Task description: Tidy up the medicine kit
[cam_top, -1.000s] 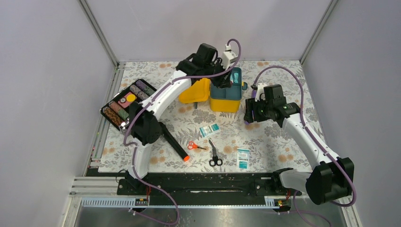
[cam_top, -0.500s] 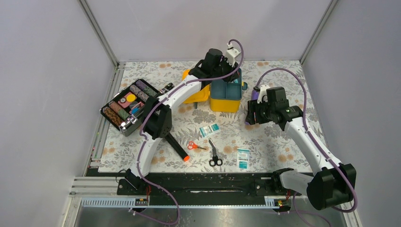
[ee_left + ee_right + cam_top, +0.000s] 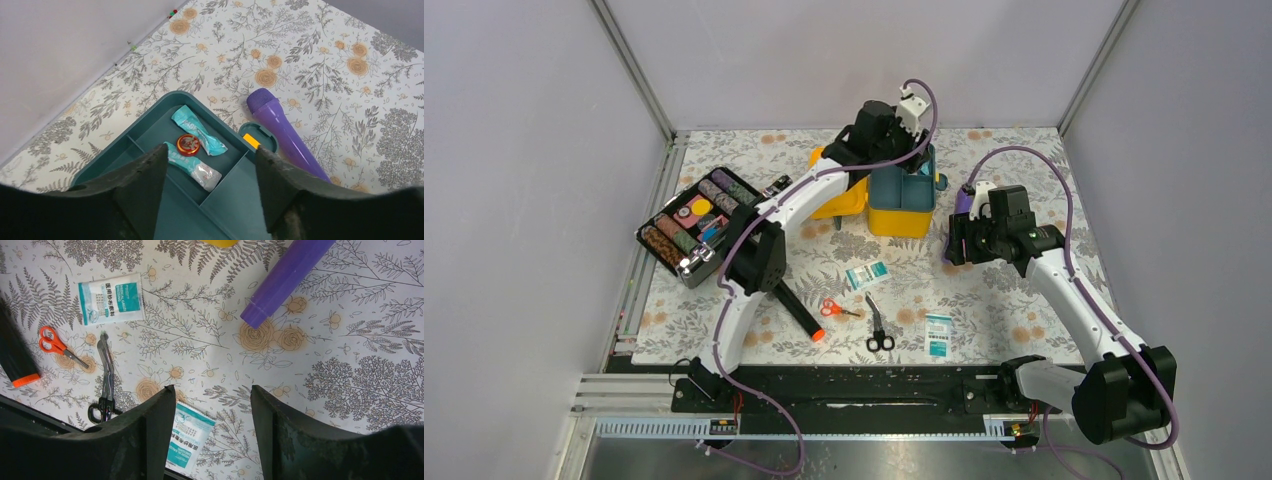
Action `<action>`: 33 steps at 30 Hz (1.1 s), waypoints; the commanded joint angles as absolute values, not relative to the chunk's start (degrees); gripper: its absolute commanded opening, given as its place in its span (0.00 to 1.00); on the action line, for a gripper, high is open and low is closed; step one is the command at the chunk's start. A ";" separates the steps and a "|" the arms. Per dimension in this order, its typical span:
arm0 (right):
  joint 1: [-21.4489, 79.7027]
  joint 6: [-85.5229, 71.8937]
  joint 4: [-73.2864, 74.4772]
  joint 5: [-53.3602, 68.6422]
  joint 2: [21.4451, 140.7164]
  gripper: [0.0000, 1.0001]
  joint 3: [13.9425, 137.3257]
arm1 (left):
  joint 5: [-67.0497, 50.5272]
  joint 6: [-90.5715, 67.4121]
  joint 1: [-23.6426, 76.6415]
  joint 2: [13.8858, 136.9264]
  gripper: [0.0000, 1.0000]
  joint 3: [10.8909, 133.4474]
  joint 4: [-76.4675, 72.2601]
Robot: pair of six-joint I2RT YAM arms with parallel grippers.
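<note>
At the left edge of the table, a black tray of coloured rolls [image 3: 692, 226] is seen; it is not part of the kit. Moving right, a black cylinder with an orange tip [image 3: 798, 309], orange scissors [image 3: 834, 309], black shears [image 3: 877, 326] and two gauze packets [image 3: 866, 275] [image 3: 938, 335] are found loose on the floral cloth [image 3: 1024, 320], all well apart from the box.

The medicine kit [image 3: 900, 220] is located at the far middle of the table, with its lid thrown open to the left. The left gripper [image 3: 210, 155] is held above the teal insert [image 3: 227, 192], fingers apart and nothing between them. One compartment is occupied by two teal-wrapped rolls [image 3: 198, 129] and a small round tin [image 3: 189, 144]; the neighbouring compartments appear bare.

A purple cylinder [image 3: 285, 277] is lying just right of the kit. The right gripper [image 3: 212, 395] is held over the cloth near it, fingers parted and empty.

The task is judged to be in an early stage: three items are stowed, and six are left outside.
</note>
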State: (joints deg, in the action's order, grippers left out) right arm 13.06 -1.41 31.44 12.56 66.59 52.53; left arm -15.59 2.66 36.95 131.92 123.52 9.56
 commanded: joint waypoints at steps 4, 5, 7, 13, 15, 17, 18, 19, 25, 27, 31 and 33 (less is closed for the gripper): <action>12.57 -2.52 31.14 10.80 66.21 0.97 53.47 | -16.70 6.54 36.15 113.88 0.99 110.40 2.38; 12.57 -3.72 31.12 10.13 66.29 0.99 53.38 | -17.05 7.69 36.13 111.16 0.99 107.37 2.14; 12.53 -5.06 31.47 9.84 66.69 0.99 53.22 | -17.41 9.66 36.21 106.34 0.99 103.56 4.94; 12.55 -2.62 31.36 13.46 68.26 0.99 51.49 | -18.41 16.25 36.23 96.52 0.99 97.21 27.33; 12.53 -0.83 31.23 16.00 68.58 1.00 50.72 | -17.37 20.58 36.24 93.70 0.99 93.54 32.05; 12.50 -0.27 31.04 18.29 68.71 1.00 50.48 | -15.17 25.81 36.29 90.27 0.99 88.80 34.29; 12.48 -0.32 30.91 19.28 68.89 1.00 50.38 | -14.59 28.21 36.28 88.58 0.99 85.31 35.18; 12.44 -0.31 30.88 20.32 69.03 1.00 50.44 | -14.08 29.82 36.23 86.69 0.99 83.57 35.81; 13.54 4.82 32.65 21.30 71.07 0.99 52.81 | -12.75 33.73 36.23 78.07 0.99 69.71 40.23; 13.56 1.90 32.16 14.80 71.82 1.00 52.69 | -12.44 33.66 36.27 76.12 0.99 66.72 41.11; 13.58 2.24 33.04 20.12 73.38 0.99 51.76 | -12.31 31.54 36.21 73.76 0.99 62.26 41.14; 13.54 4.25 31.57 26.64 72.83 0.99 50.48 | -13.67 29.46 35.65 73.40 0.99 61.54 41.09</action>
State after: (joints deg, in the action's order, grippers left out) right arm 13.23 2.04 31.86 18.37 73.08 50.46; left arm -13.17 31.40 36.29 76.20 62.61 42.06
